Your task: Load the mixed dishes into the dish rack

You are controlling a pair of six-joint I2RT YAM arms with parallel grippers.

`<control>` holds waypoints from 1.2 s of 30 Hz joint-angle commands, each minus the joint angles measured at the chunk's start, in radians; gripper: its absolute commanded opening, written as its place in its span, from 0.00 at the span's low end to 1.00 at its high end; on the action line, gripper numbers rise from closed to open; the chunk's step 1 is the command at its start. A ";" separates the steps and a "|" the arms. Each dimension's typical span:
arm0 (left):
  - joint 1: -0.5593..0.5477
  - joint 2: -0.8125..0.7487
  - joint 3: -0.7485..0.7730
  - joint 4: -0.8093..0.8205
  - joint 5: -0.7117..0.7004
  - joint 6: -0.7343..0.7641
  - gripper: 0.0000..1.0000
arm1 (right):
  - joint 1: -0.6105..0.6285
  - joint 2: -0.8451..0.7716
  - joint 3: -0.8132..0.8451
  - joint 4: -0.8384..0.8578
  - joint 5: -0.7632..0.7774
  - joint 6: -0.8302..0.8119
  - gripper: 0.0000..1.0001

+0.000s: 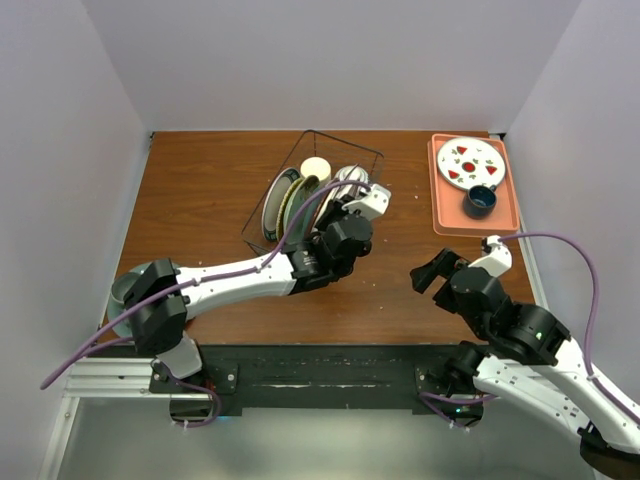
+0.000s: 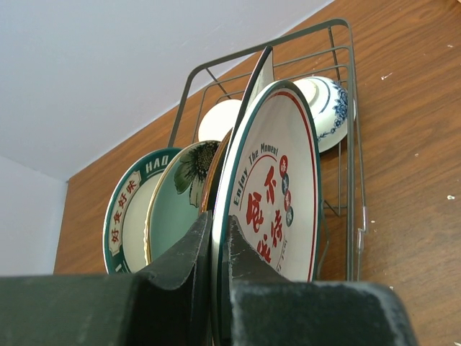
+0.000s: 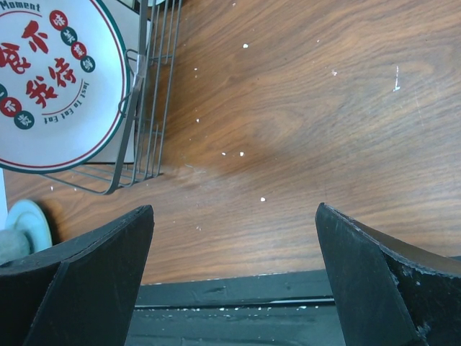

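Note:
The dark wire dish rack (image 1: 262,232) stands at the table's middle back. My left gripper (image 1: 338,208) reaches into it; in the left wrist view it (image 2: 215,220) is shut on the rim of a white plate with red characters and a thin dark green rim (image 2: 277,194), held upright inside the rack (image 2: 351,144). Beside it stand a pale green flower plate (image 2: 176,194) and a white plate with a dark patterned rim (image 2: 122,216). A cream mug (image 2: 218,119) and a blue-white bowl (image 2: 328,108) sit at the far end. My right gripper (image 1: 432,270) is open and empty over bare wood (image 3: 234,209).
An orange tray (image 1: 505,218) at the back right holds a white plate with red marks (image 1: 470,163) and a dark blue cup (image 1: 481,200). A grey-green plate with a small cup (image 1: 125,290) sits at the near left. The black table edge (image 3: 238,295) is just below my right gripper.

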 commanded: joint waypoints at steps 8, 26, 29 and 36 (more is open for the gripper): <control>-0.027 0.002 -0.106 0.199 -0.093 0.205 0.00 | 0.003 0.022 -0.009 0.070 -0.009 0.019 0.98; -0.027 0.069 -0.109 0.127 -0.089 0.118 0.21 | 0.003 0.065 -0.015 0.131 -0.039 0.002 0.99; -0.027 0.081 -0.112 0.127 -0.087 0.113 0.27 | 0.003 0.063 -0.015 0.130 -0.037 0.002 0.99; -0.027 0.078 -0.103 0.101 -0.086 0.089 0.41 | 0.003 0.062 -0.017 0.127 -0.039 0.003 0.98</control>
